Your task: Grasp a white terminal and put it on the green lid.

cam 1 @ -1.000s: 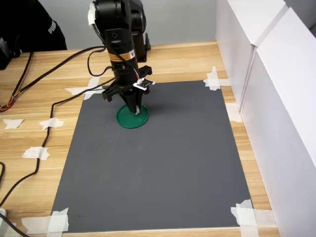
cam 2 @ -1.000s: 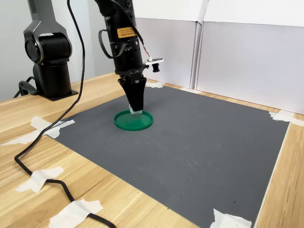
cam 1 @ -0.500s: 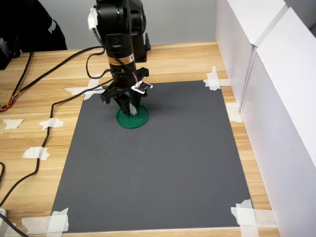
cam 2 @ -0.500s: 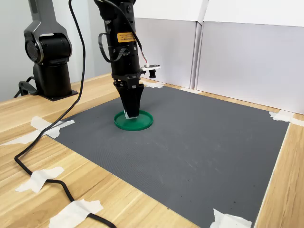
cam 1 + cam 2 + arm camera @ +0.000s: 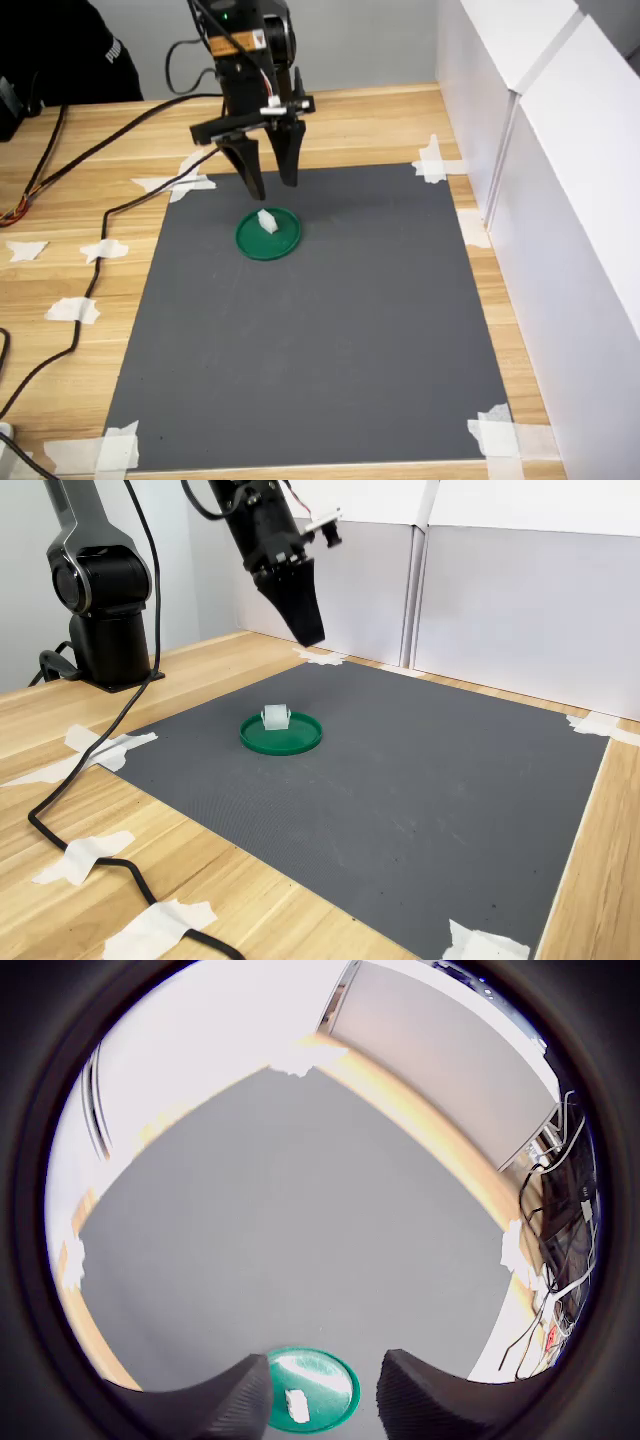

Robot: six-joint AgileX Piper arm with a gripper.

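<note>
The white terminal (image 5: 267, 220) (image 5: 275, 718) (image 5: 297, 1404) rests on the green lid (image 5: 268, 237) (image 5: 282, 734) (image 5: 318, 1388), which lies on the dark grey mat (image 5: 310, 320). My gripper (image 5: 272, 185) (image 5: 311, 638) hangs open in the air above and slightly behind the lid, with nothing between its fingers. In the wrist view the two dark fingertips (image 5: 245, 1400) frame the lid from well above.
White partition walls (image 5: 540, 150) stand along the first exterior view's right. Cables (image 5: 90, 260) and tape pieces lie on the wooden table at the first exterior view's left. The arm's base (image 5: 105, 600) stands at the second exterior view's left. A person in black (image 5: 60, 50) is at the back left.
My gripper was low over the green lid, closed around the white terminal. It has opened, left the terminal on the lid and risen well above it.
</note>
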